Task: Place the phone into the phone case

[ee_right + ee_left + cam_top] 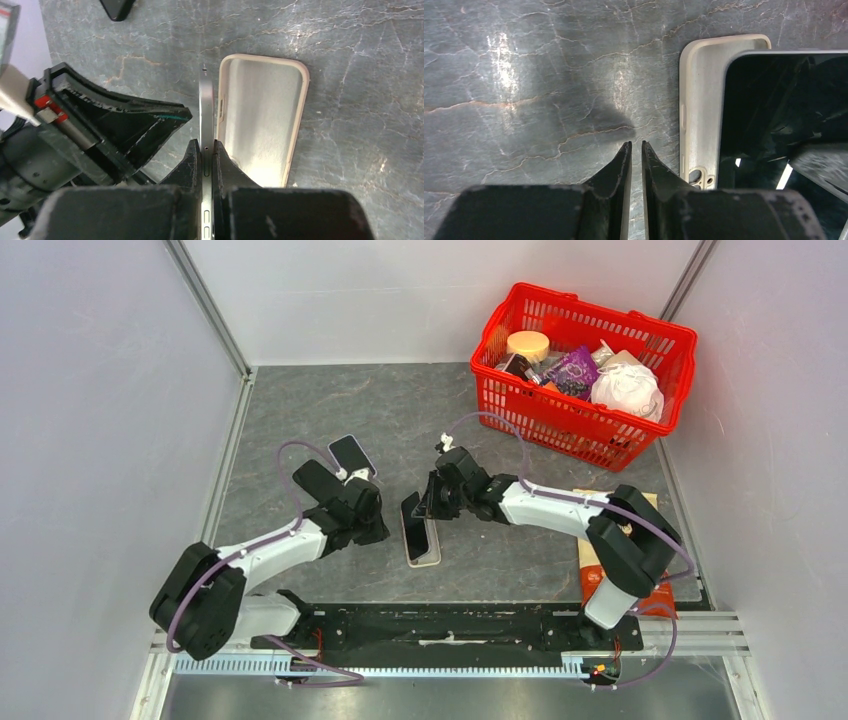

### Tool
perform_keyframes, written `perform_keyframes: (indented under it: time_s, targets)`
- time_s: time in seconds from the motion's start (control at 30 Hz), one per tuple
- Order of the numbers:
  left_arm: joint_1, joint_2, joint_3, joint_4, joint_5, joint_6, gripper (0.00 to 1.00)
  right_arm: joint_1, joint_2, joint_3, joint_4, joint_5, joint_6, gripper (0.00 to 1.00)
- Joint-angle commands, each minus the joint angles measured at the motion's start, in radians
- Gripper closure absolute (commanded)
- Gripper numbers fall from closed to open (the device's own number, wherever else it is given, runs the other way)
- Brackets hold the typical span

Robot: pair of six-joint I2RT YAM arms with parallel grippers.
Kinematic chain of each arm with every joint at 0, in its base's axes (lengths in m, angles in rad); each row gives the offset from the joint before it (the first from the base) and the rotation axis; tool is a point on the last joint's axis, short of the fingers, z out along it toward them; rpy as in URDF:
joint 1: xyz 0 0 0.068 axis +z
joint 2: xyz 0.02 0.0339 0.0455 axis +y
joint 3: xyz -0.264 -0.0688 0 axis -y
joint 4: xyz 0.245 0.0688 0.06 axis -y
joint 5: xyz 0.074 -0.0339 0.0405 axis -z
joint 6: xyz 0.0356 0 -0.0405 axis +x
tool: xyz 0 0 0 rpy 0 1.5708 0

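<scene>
The beige phone case (428,557) lies open side up on the grey table, and also shows in the right wrist view (260,115) and the left wrist view (701,100). My right gripper (205,142) is shut on the front and back faces of the dark phone (206,110). It holds the phone on edge, tilted along the case's left side (412,525). The phone's black screen (774,115) overlaps the case. My left gripper (636,145) is shut and empty, low over bare table just left of the case (375,528).
A second dark phone (352,454) lies behind the left gripper. A red basket (590,435) of groceries stands at the back right. An orange packet (598,575) lies under the right arm. Grey walls close in both sides.
</scene>
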Motion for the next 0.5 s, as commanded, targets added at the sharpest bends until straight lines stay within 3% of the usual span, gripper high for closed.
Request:
perform_keyframes:
  time_s: [0.0, 0.47]
  targets:
    - [0.002, 0.028, 0.002, 0.07, 0.042, -0.023, 0.83, 0.004, 0.043, -0.024, 0.167, 0.011, 0.035, 1.0]
    - [-0.01, 0.08, 0.017, 0.098, 0.072, -0.015, 0.88, 0.002, 0.094, -0.067, 0.194, 0.024, 0.055, 1.0]
